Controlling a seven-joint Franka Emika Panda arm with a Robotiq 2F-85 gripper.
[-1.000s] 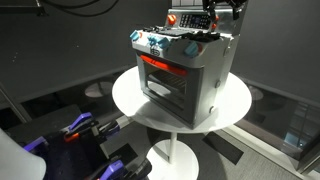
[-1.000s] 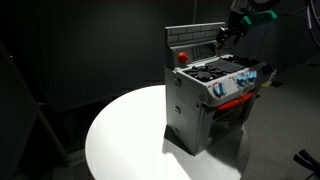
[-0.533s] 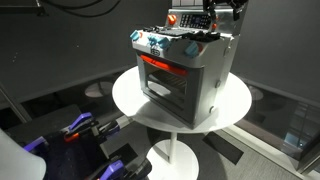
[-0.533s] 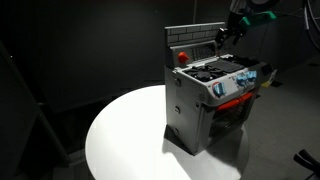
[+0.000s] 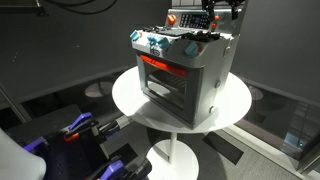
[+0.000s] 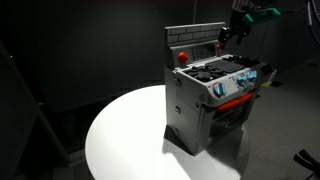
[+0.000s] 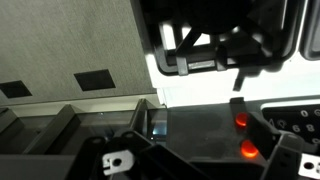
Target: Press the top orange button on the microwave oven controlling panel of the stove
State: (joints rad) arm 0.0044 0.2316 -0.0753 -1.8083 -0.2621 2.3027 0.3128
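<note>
The silver-grey toy stove (image 5: 185, 75) (image 6: 212, 100) stands on a round white table (image 5: 130, 100) (image 6: 130, 140). Its upright grey back panel (image 5: 183, 17) (image 6: 193, 38) carries red-orange accents. My gripper (image 5: 212, 22) (image 6: 226, 37) hangs at the panel's end, over the stove's back corner, and looks open. In the wrist view the dark control strip (image 7: 190, 125) shows two glowing orange buttons. The fingertip (image 7: 240, 104) sits right at the top orange button (image 7: 241, 121). The lower orange button (image 7: 248, 151) is uncovered.
Blue-white knobs (image 5: 158, 44) (image 6: 240, 83) line the stove's sloped front above the glowing door window (image 5: 160, 68). Dark burners (image 6: 222, 68) lie just below my gripper. Dark walls surround the table, and cluttered equipment (image 5: 80, 128) sits low beside it.
My gripper has barely shifted at the back panel. The stove and table have not moved.
</note>
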